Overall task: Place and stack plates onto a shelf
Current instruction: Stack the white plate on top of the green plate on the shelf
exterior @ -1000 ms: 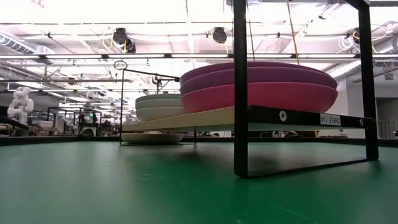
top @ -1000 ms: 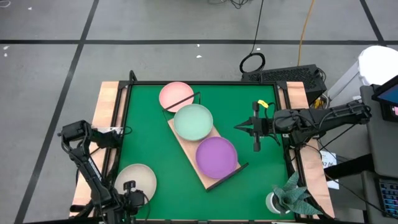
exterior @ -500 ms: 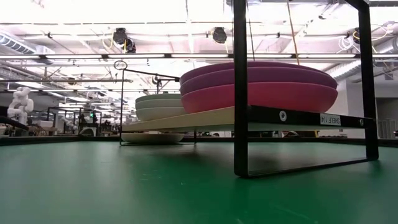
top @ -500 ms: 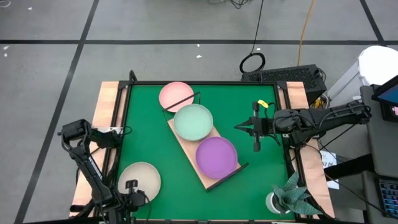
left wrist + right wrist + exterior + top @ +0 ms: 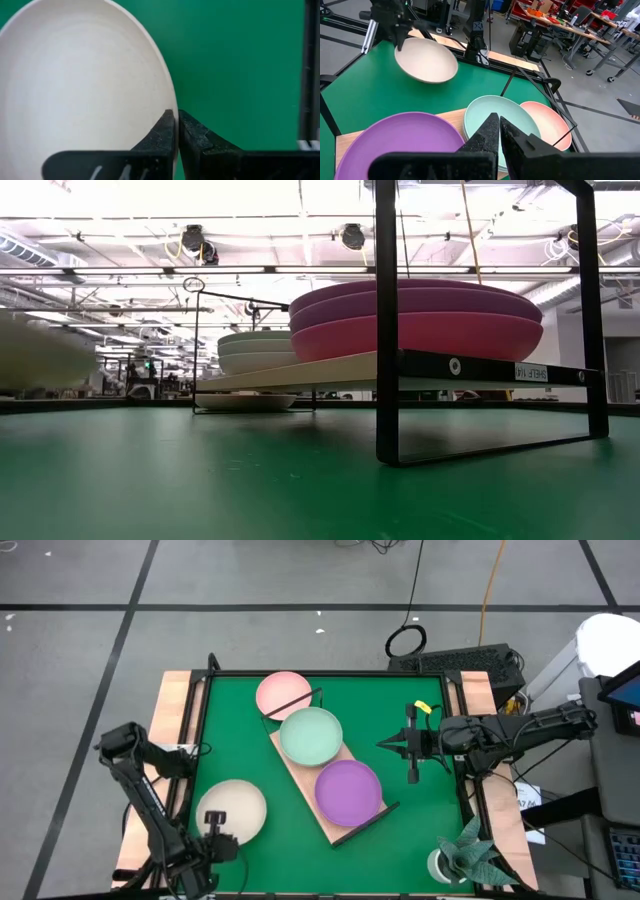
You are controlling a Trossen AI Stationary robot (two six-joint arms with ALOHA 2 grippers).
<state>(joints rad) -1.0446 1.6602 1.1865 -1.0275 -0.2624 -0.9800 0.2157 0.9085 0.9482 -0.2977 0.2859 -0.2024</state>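
The left tool (image 5: 213,824) has clamped shut on the rim of the beige plate (image 5: 233,811) at the table's (image 5: 240,750) near-left corner and, compared with a second ago, has carried it a little toward the shelf (image 5: 305,785), lifted clear of the green surface. That suggests the pick-up is done and the carry to the shelf, where mint (image 5: 311,735) and purple (image 5: 348,791) stacks already sit, has begun. The right tool (image 5: 411,745) waits clenched and empty beside the shelf.
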